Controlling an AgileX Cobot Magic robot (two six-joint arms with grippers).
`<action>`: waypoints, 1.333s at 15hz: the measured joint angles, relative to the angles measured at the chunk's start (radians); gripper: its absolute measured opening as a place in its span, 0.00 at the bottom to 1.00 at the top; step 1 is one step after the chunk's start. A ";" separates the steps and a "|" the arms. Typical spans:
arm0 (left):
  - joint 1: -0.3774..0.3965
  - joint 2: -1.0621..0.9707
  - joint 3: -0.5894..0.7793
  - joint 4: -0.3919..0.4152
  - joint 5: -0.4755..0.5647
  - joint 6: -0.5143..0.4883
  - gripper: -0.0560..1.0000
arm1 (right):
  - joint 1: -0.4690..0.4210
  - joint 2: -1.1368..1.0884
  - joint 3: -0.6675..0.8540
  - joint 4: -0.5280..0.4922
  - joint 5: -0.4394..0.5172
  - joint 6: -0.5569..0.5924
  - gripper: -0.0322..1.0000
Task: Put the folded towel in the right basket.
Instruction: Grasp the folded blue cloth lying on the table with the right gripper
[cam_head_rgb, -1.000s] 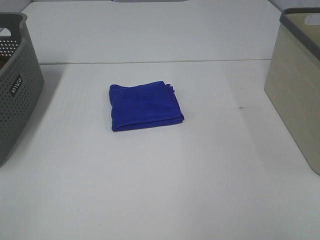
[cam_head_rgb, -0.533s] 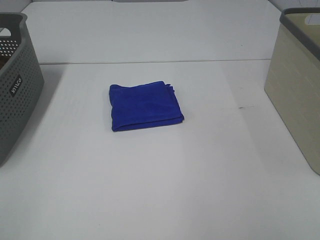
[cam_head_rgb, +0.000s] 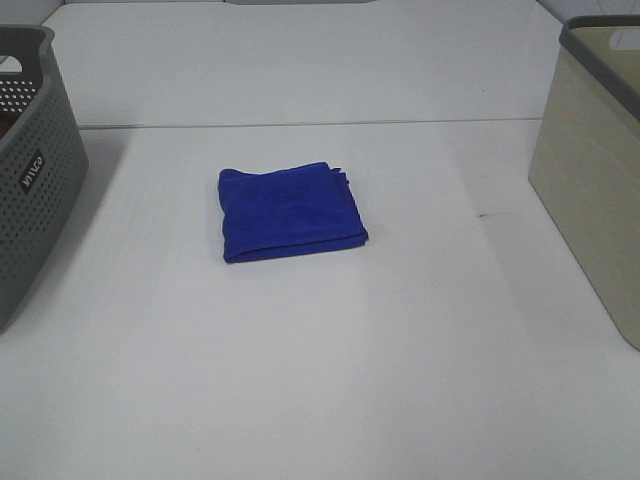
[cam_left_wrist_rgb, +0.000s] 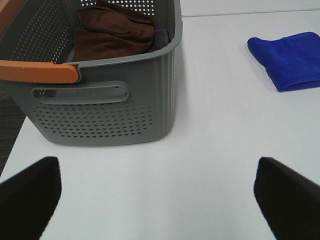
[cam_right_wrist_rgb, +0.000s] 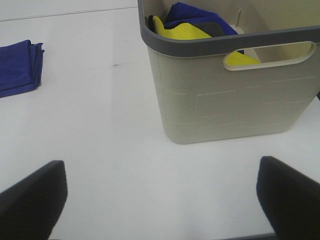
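A folded blue towel lies flat on the white table, a little left of the middle. It also shows in the left wrist view and at the edge of the right wrist view. The right basket is beige with a grey rim; in the right wrist view it holds yellow and blue cloths. My left gripper is open and empty, near the grey basket. My right gripper is open and empty in front of the beige basket. Neither gripper shows in the high view.
A grey perforated basket stands at the left edge; in the left wrist view it holds brown cloths and has an orange handle. A seam crosses the table behind the towel.
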 joint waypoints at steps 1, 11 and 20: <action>0.000 0.000 0.000 0.001 0.000 0.000 0.97 | 0.000 0.000 0.000 0.000 0.000 0.000 0.98; 0.000 0.000 0.000 0.013 0.000 0.003 0.97 | 0.000 0.000 0.000 0.000 0.000 0.000 0.98; 0.000 0.000 0.000 0.020 0.000 0.004 0.97 | 0.000 0.468 -0.274 0.080 0.074 -0.024 0.98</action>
